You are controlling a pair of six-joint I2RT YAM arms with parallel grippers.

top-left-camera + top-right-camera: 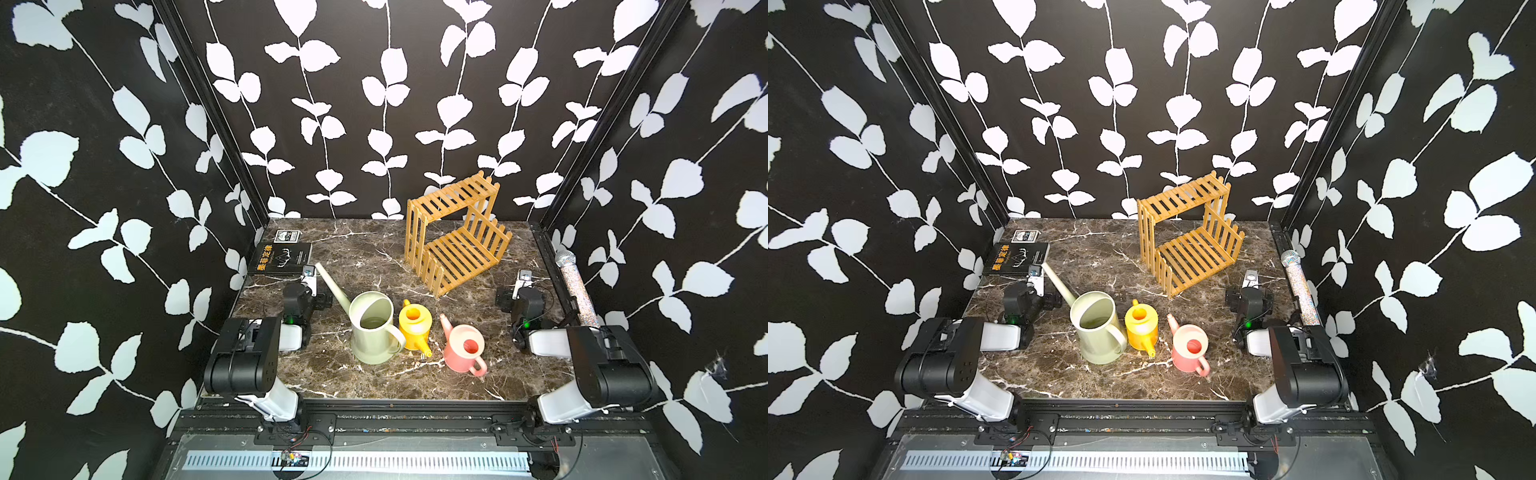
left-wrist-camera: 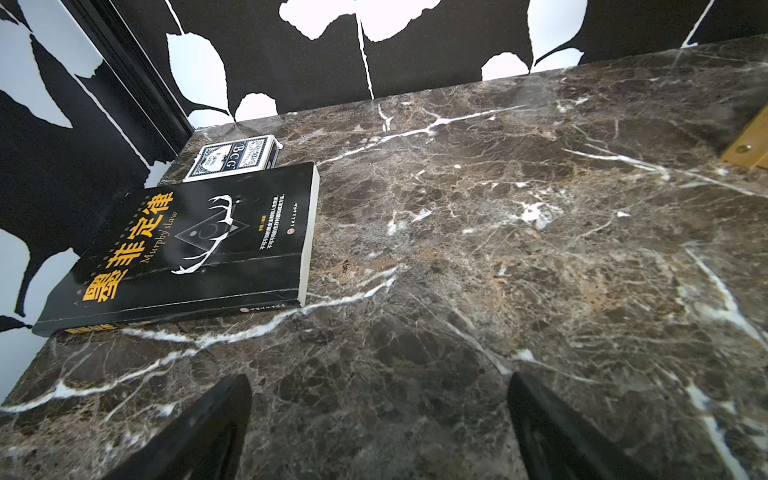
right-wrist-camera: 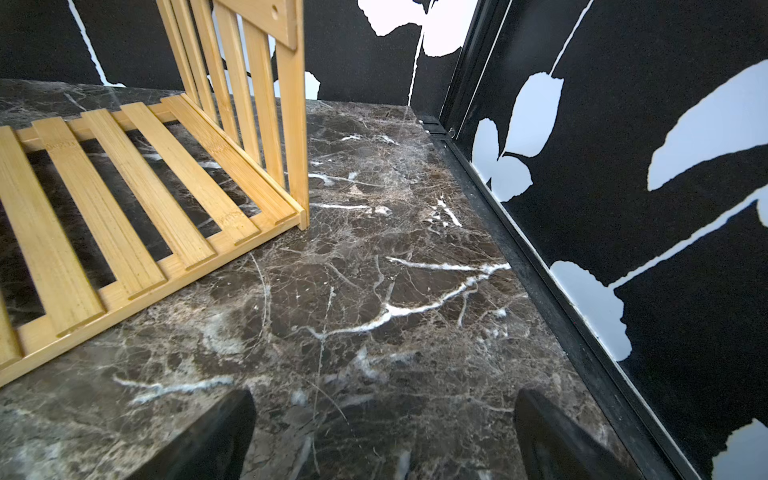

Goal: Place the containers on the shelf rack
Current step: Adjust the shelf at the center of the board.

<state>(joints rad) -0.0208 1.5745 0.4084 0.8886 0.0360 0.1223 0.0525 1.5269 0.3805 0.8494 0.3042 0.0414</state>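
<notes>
Green can (image 1: 372, 328) — spout beside left pincer (image 2: 379, 377), untouched

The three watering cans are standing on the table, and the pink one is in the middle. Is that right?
Not quite. All three do stand on the table, but the yellow can is in the middle, between the green can and the pink can. The pink one is at one end of the row. Both top views show it.

Dark veined desk (image 1: 374, 257). At the rear, right of middle: shelf rack (image 1: 457, 249). Nearer front, upright in a row: green can (image 1: 372, 328), yellow can (image 1: 413, 322), pink can (image 1: 463, 349). Rear left: black book (image 1: 282, 257), card pack (image 1: 286, 236) just behind.
</notes>
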